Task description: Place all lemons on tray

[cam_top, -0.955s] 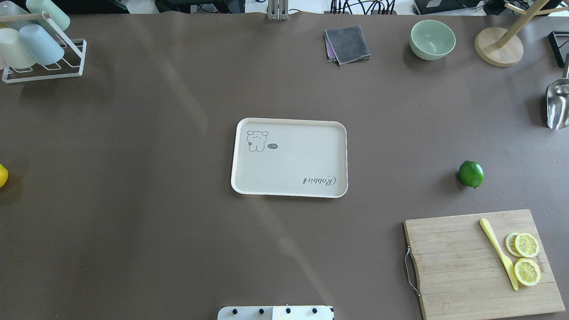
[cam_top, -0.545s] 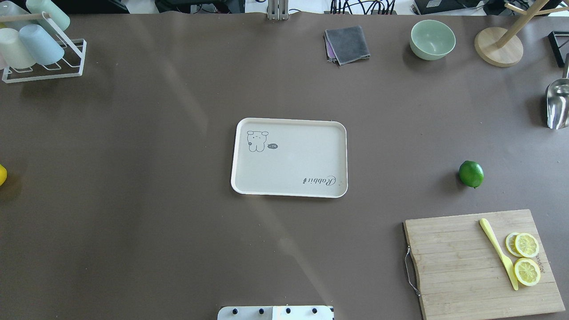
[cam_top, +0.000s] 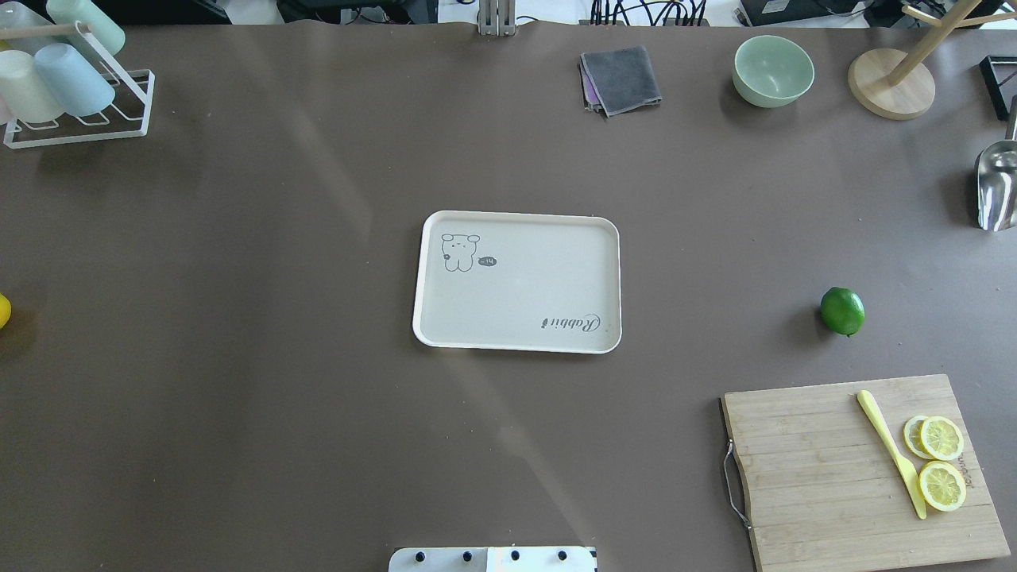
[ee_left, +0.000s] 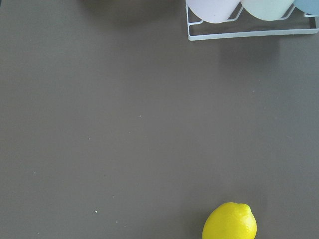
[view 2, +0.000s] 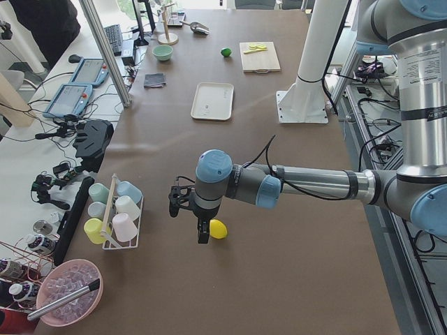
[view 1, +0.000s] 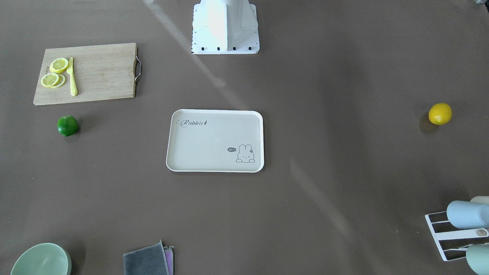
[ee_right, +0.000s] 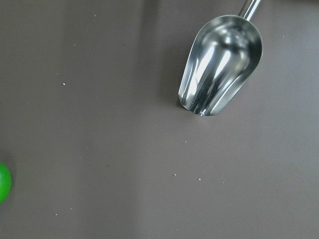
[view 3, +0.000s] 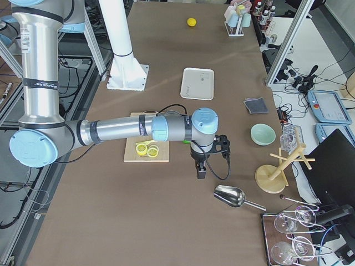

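The yellow lemon [view 1: 440,114] lies on the table far to my left, at the overhead view's left edge [cam_top: 2,310]. It also shows low in the left wrist view [ee_left: 230,221]. My left gripper [view 2: 202,236] hangs right beside this lemon [view 2: 218,229]; I cannot tell if it is open or shut. The green lemon [cam_top: 842,311] lies right of the tray [cam_top: 516,214], which holds nothing. It shows at the right wrist view's left edge [ee_right: 3,182]. My right gripper [view 3: 200,172] hangs near the cutting board; I cannot tell its state.
A wooden cutting board [cam_top: 826,461] with lemon slices [cam_top: 941,485] and a yellow knife [cam_top: 890,449] sits front right. A metal scoop [cam_top: 997,187], green bowl [cam_top: 772,70], grey cloth [cam_top: 621,79], wooden stand [cam_top: 890,83] and cup rack [cam_top: 71,87] line the far edge.
In the overhead view slightly less of the yellow lemon shows at the left edge. Nothing else has moved.
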### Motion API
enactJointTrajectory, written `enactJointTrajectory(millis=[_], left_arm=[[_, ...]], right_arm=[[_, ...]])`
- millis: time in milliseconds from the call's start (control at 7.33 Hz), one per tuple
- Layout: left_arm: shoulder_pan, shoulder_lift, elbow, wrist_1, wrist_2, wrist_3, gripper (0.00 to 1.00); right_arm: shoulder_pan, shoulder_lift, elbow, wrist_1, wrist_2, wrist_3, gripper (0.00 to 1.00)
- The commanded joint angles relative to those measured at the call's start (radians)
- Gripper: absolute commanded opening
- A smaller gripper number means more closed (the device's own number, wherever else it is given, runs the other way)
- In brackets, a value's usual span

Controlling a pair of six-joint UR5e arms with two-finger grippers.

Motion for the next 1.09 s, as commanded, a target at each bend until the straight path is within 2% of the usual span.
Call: enactJointTrajectory(millis=[0, 273, 682, 955], left_arm=[[0.000, -0.002, 0.001, 0.001, -0.001, 0.000, 0.98], [0.000, -0.015, 0.001, 0.001, -0.001, 0.000, 0.98], [0.002, -0.066, 0.013, -0.012, -0.013, -0.005, 0.98], [0.003, -0.069, 0.062, -0.185, -0.011, 0.000, 0.98]], right_arm=[[0.000, 0.000, 0.000, 0.000, 0.002, 0.001, 1.00], [0.000, 0.002, 0.005, 0.000, 0.005, 0.001, 1.00], [-0.017, 0.075, 0.015, 0.011, 0.006, -0.003, 1.00], [-0.066, 0.080, 0.023, 0.073, 0.044, 0.002, 1.00]])
